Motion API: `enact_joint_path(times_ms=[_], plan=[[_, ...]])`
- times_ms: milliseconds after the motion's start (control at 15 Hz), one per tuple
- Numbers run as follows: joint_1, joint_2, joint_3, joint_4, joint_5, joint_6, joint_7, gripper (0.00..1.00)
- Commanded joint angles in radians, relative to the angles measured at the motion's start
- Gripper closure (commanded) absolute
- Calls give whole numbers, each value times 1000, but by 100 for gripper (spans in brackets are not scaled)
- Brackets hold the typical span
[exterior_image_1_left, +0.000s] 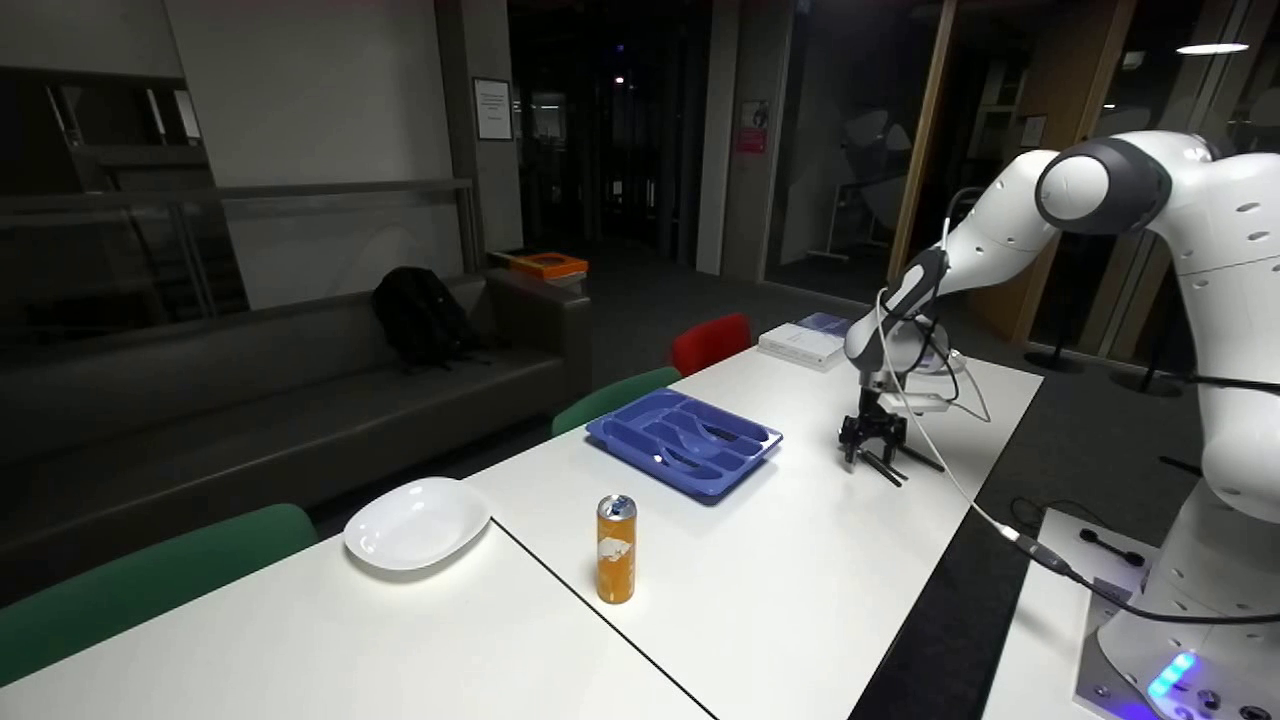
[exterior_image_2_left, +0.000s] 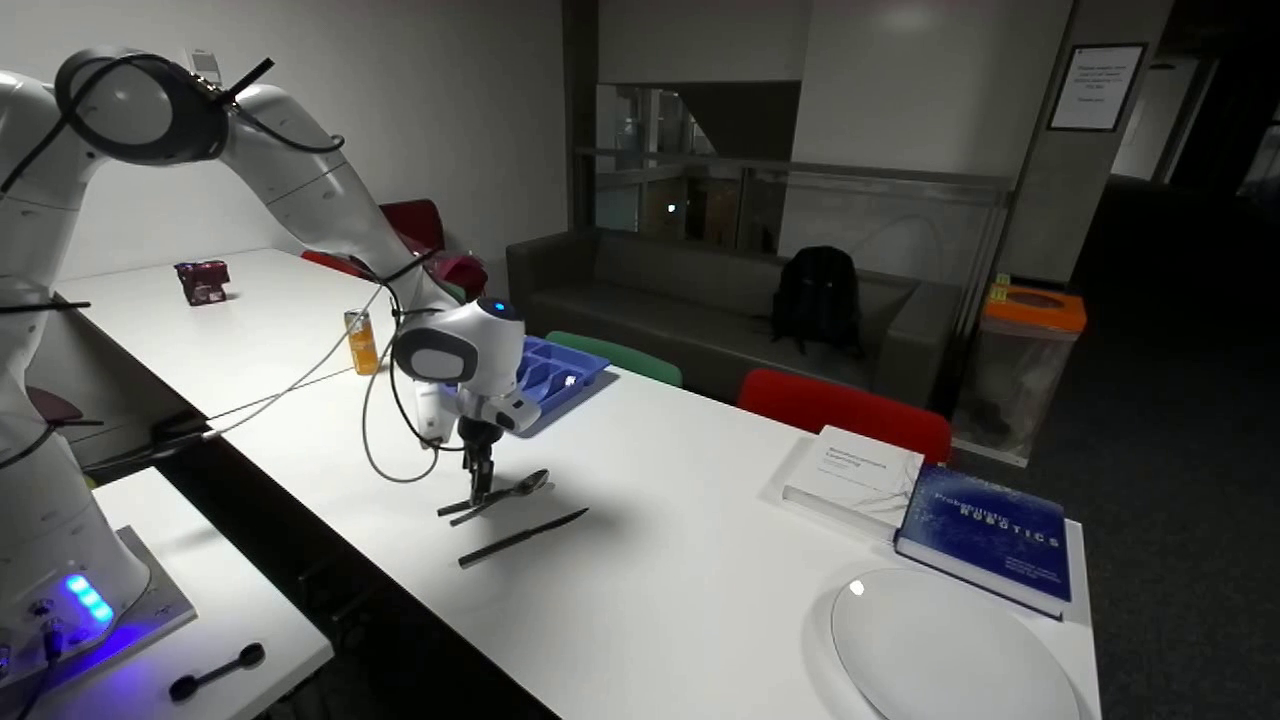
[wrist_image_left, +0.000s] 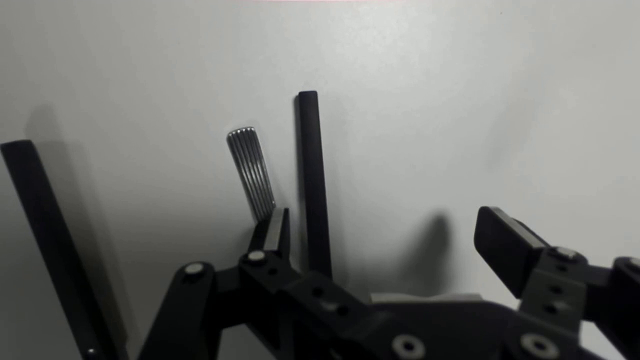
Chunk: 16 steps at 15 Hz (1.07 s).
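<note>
1) So we've got a black handle lying on the white table, right between the jaws of the gripper, much closer to one finger than the other; we can't tell if they touch

2) Jaws are spread wide, down close to the tabletop, and we see nothing gripped

3) It's slim, straight and matte with a squared-off end; the rest is hidden behind the gripper, so we can't say what utensil it's on

4) Bit of clutter: a ridged silver handle disappears behind that same finger, and a spoon bowl pokes out past the gripper, can't tell which handle it goes with

5) A black-handled knife lies near, outside the jaws

6) Farther off we've got a blue cutlery tray, an upright orange can near it, then a white bowl

7) Toward the table's end, a white book and a blue book side by side, plus a big white plate
</note>
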Motion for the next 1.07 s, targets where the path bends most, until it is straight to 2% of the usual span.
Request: enact_joint_path(times_ms=[0,1000], plan=[[-18,15,12,36,-38,-34,8,0],[-8,42,30,66,-68,-51,16,0]])
